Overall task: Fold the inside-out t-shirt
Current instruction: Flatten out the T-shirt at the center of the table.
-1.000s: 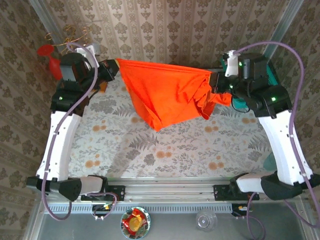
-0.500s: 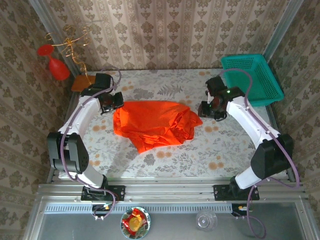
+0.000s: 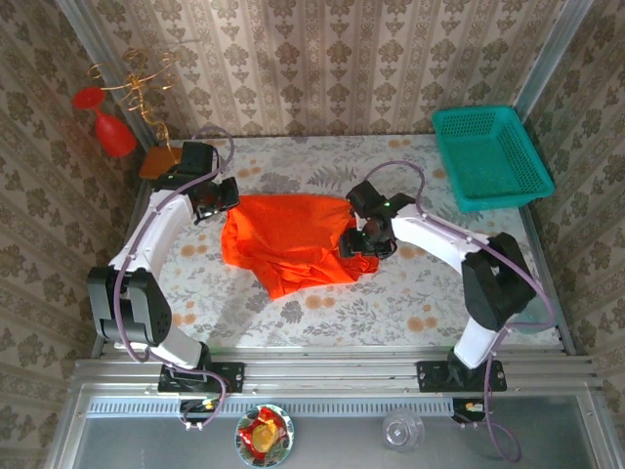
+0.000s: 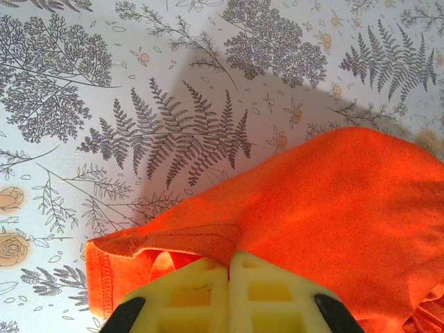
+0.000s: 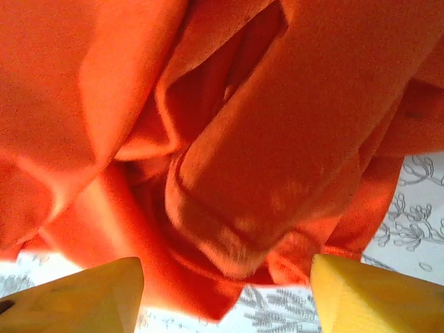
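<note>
— Where is the t-shirt when you look down from above?
— Centre of the frame, operator. It lies in a crumpled orange-red heap on the floral table, beyond the dish and the glass at the bottom edge.
— And my claws?
— Your left gripper sits at the heap's upper-left corner. Its pads are pressed together, with a hemmed edge of cloth nipped at their tips. Your right gripper is at the heap's right edge, its yellow fingers spread wide over the folds and clasping nothing.
— What lies past them?
— A teal basket in the upper right, well apart from the cloth. An orange board and a red ornament are in the upper left, against the wallpapered wall.
</note>
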{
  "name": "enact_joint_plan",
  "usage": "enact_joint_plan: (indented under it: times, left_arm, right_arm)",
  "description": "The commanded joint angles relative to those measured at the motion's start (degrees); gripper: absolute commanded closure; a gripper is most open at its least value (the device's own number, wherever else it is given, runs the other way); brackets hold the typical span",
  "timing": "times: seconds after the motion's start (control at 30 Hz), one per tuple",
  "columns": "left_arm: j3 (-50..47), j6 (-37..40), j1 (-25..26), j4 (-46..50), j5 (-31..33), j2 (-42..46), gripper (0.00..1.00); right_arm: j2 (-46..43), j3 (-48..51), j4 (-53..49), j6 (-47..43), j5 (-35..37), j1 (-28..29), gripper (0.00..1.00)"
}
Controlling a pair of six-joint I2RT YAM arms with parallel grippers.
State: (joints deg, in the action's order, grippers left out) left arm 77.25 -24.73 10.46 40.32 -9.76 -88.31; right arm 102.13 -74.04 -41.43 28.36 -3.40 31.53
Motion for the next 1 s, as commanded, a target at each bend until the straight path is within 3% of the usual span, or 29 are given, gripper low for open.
enact_joint_plan:
  times: [0.0, 0.13, 0.23, 0.47, 0.63, 0.83, 0.97]
  left_arm:
    - [-0.8, 0.9, -0.1, -0.1, 0.4, 2.3, 1.0]
    - [-0.6, 0.8, -0.1, -0.2, 0.6, 3.1, 1.0]
    - [0.1, 1.2, -0.2, 0.2, 0.9, 4.0, 1.0]
    - [3.9, 2.6, -1.7, 2.6, 2.3, 5.2, 1.0]
    - [4.1, 2.5, -2.5, 1.7, 1.2, 5.5, 1.0]
    - [3.5, 1.7, -3.6, -0.2, 0.7, 7.0, 1.0]
    - [6.6, 1.5, -7.6, -1.1, -3.1, 9.8, 1.0]
  right_arm:
    - [2.2, -2.2, 1.8, 3.1, 5.0, 0.1, 0.42]
    - [1.6, -3.6, 1.3, 3.5, 8.1, -0.1, 0.7]
    - [-1.2, -4.5, 0.3, 2.6, 8.6, -1.4, 1.0]
    - [-12.9, -11.9, -8.7, -3.3, 12.7, -9.9, 1.0]
    - [-18.9, -25.2, -16.4, -10.0, 14.7, -17.2, 1.0]
    - [-20.3, -43.1, -23.7, -16.3, 25.0, -19.2, 1.0]
    - [-24.5, -42.4, -19.9, -17.0, 29.0, -19.2, 1.0]
